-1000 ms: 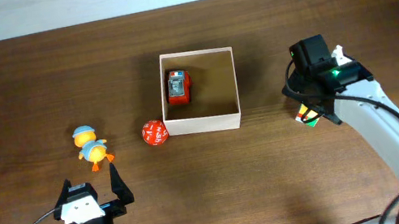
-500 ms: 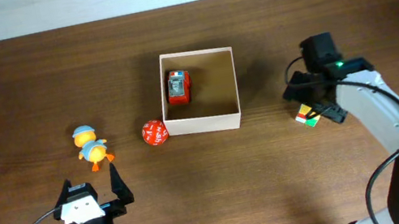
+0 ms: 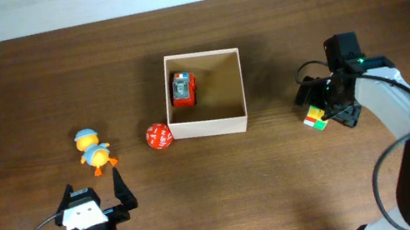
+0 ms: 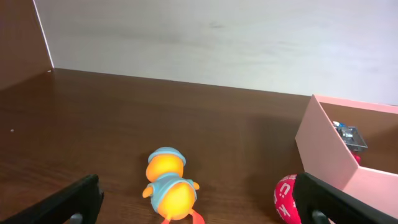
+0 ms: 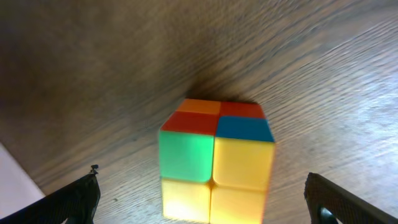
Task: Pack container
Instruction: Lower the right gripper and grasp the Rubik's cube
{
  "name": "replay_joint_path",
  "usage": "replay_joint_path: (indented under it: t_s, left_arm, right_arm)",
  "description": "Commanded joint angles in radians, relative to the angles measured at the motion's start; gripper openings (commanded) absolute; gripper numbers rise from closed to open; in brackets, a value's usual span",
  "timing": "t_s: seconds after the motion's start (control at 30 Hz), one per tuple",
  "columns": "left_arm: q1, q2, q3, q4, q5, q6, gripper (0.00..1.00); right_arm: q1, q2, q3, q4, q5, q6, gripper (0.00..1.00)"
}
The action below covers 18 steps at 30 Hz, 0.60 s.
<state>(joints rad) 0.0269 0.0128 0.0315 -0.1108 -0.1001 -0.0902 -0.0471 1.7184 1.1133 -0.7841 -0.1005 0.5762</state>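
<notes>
The container (image 3: 240,115), a square white box with a tan inside, stands at the table's middle and holds a red toy car (image 3: 183,88); its wall also shows in the left wrist view (image 4: 323,149). A red ball (image 3: 158,136) lies against its left wall. An orange duck with a blue cap (image 3: 94,152) lies further left, and shows in the left wrist view (image 4: 169,190). A small colour cube (image 3: 315,117) lies right of the container. My right gripper (image 3: 324,107) is open just over the cube (image 5: 214,162), fingers either side, apart from it. My left gripper (image 3: 94,196) is open and empty near the front edge.
A pale wall runs along the table's far edge (image 4: 217,37). The dark wooden table (image 3: 31,86) stretches wide to the left and behind the container.
My right arm has come down and turned over the colour cube. The cube, the other toys and the left arm have not moved.
</notes>
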Motion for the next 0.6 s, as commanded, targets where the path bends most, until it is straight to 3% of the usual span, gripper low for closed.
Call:
replay_joint_path:
  t_s: [0.0, 0.17, 0.57]
  left_arm:
    - [0.005, -0.006, -0.006, 0.003, 0.017, 0.016, 0.99]
    - [0.005, -0.006, -0.006, 0.003, 0.017, 0.016, 0.99]
    - [0.005, -0.006, -0.006, 0.003, 0.017, 0.016, 0.99]
  right_arm:
    - [-0.006, 0.048, -0.005, 0.001, -0.027, -0.023, 1.00]
    - [-0.006, 0.079, -0.005, 0.022, -0.020, -0.023, 0.99]
    - [-0.006, 0.114, -0.005, 0.051, 0.007, -0.023, 0.76]
